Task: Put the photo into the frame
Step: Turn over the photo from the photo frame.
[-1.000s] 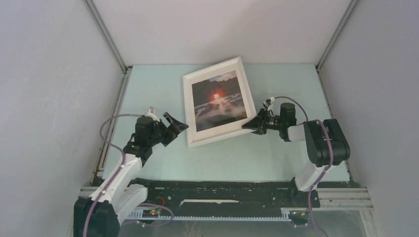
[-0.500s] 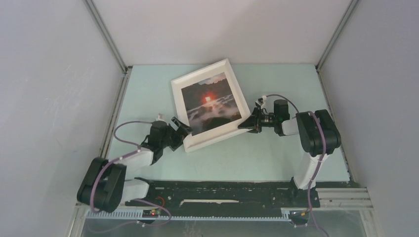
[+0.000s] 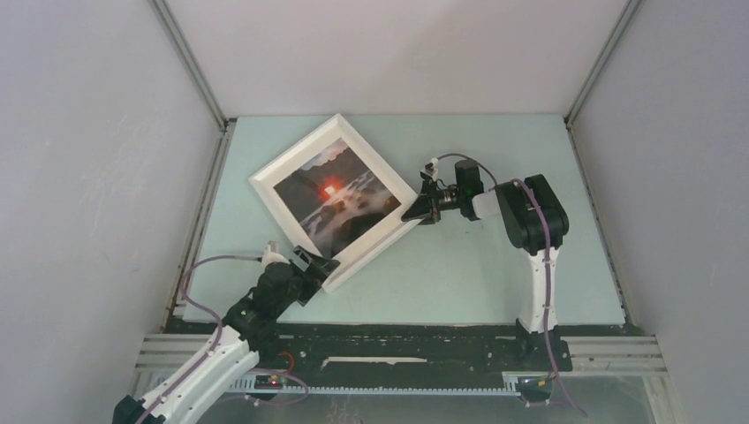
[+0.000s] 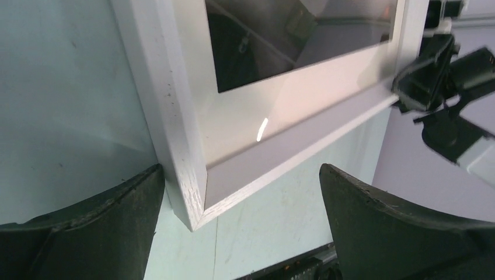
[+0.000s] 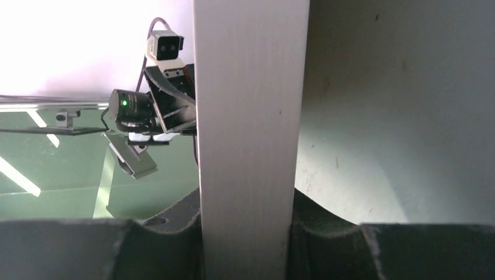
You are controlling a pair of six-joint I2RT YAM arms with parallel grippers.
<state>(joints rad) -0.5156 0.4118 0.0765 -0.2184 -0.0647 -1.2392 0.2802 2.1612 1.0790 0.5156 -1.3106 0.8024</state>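
Note:
The white frame [image 3: 265,190] lies turned like a diamond on the pale green table, with the photo [image 3: 334,196] of dark clouds and a red sun inside it behind glass. My right gripper [image 3: 413,215] is shut on the frame's right edge; in the right wrist view the white rim [image 5: 251,134] stands pinched between both fingers. My left gripper [image 3: 320,270] is open at the frame's near corner. In the left wrist view that corner [image 4: 192,204] sits between the two dark fingers, close against the left finger [image 4: 87,227]; the right finger [image 4: 403,227] is apart from it.
The table [image 3: 495,265] is walled by grey panels on three sides. A black rail [image 3: 397,344] with cables runs along the near edge by the arm bases. No brown backing board shows in any view.
The frame with the photo has turned counter-clockwise and shifted left, still held by my right gripper. My left gripper has moved down toward the near edge, staying at the frame's near corner.

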